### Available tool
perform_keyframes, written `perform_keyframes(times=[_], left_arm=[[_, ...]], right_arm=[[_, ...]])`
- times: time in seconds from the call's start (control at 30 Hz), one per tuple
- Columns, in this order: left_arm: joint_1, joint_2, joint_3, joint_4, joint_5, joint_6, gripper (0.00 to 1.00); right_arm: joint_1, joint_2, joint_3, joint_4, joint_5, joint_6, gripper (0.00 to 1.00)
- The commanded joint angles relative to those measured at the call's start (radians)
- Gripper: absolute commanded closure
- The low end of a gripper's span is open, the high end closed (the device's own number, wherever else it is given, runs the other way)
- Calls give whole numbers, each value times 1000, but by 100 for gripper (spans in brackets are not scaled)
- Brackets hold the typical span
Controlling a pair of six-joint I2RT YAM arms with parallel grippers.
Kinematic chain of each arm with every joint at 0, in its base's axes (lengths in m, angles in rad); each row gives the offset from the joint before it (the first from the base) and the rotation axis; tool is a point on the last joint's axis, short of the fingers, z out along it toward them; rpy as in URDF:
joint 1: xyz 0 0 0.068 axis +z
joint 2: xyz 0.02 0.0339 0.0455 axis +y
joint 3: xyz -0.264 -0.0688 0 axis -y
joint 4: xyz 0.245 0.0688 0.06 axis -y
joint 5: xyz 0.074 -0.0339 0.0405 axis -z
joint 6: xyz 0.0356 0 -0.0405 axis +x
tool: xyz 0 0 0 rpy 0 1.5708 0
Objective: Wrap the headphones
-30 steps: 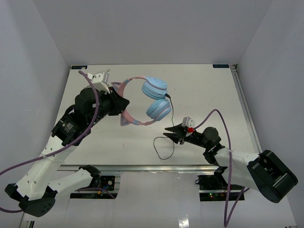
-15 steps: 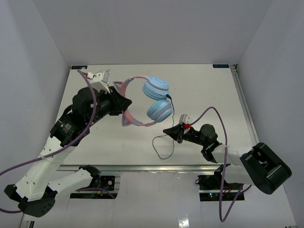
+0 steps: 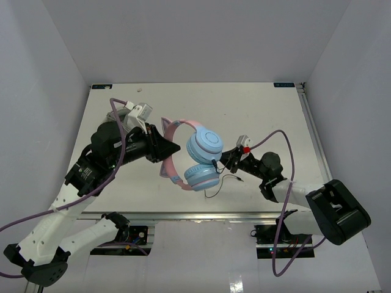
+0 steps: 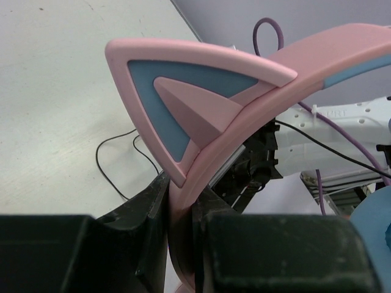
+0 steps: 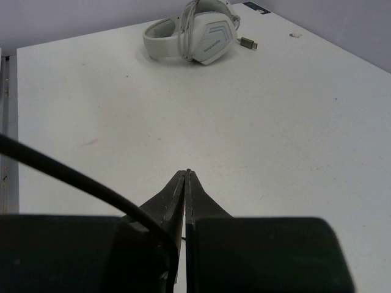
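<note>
step: cable winding, early, little wound | left gripper clamps headband; headphones apparently raised over table, near middle | right gripper pinches cable beside earcup | next: likely loop slack round headband, keeping it taut

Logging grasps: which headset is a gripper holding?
The pink cat-ear headphones, pinched in the left gripper; the white headset lies free on the table.

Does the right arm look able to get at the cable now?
Probably yes: the right claw is shut beside the headphones, and the black cable runs into its tips, apparently already pinched.
</note>
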Motion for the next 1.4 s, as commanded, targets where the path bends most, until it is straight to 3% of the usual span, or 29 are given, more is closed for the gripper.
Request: perform_keyframes(times=[0.0,0.3,0.6,0.97,1.17,1.27,1.37], left_arm=[[0,-51,-6,55,108,37,100],[0,-70,-9,-5,154,136,100],[0,21,-105,-3,227,266,100],[-5,134,-109,49,346,295,100],[-50,233,-76,-3,261,351,100],[-57,295,-63,-36,112,362,100],[-67,381,-40,-65,67,371,100]], right_arm=[[-34,-12,40,57,-50,12,92],[-119,19,112,40,-119,70,92],[-147,58,393,-348,-168,5,92],[-148,117,555,-482,-199,-7,92],[-148,198,740,-709,-158,-74,92],[-148,234,818,-800,-131,-105,92],[-147,251,894,-875,-140,-123,92]])
